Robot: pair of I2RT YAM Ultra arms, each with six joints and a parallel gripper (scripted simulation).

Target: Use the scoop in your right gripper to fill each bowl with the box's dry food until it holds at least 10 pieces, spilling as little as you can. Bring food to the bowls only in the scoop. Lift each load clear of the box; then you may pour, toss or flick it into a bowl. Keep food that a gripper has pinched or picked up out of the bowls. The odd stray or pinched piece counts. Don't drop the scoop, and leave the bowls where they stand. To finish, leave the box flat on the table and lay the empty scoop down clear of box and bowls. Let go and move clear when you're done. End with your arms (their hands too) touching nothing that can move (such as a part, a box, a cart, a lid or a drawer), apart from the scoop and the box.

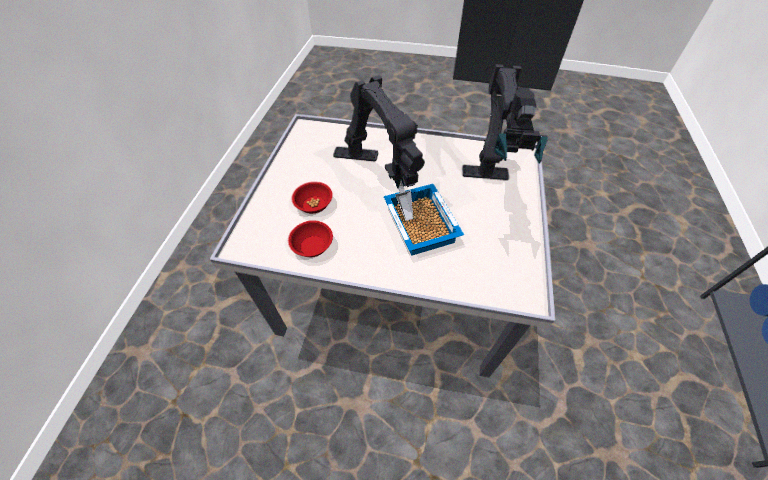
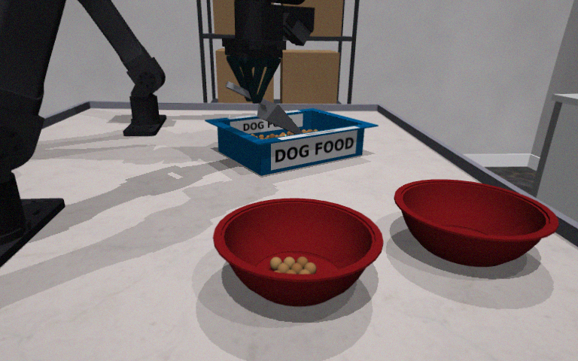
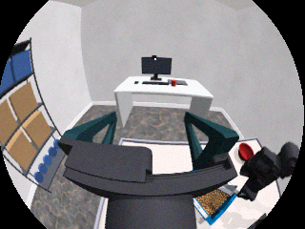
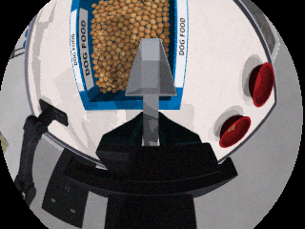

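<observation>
Presently, the right gripper [image 1: 400, 185] [image 2: 257, 101] [image 4: 151, 115] is pinching the handle of a grey, flat-bottomed metal scoop [image 1: 404, 206] [image 2: 275, 114] [image 4: 152, 72], its blade tilted tip-down over the near-wall end of a blue rectangular box [image 1: 433, 246] [image 2: 244, 147] [image 3: 211, 220] [image 4: 97, 105] of round tan dog food [image 1: 427, 219] [image 2: 272, 137] [image 3: 213, 200] [image 4: 111, 48]. The left gripper [image 1: 522, 148] [image 3: 150, 114] stands spread, away from the work. For this dig, I judge: drive the tip into the food, advance along the box, then level the blade before raising. Keep the blade off the walls; side pressure could twist the handle or shift the box. Lift fully clear before travelling. One round red bowl [image 1: 312, 189] [image 2: 298, 287] [image 3: 246, 152] [image 4: 234, 137] holds a small cluster; the other red bowl [image 1: 310, 246] [image 2: 473, 250] [image 4: 261, 85] shows none.
</observation>
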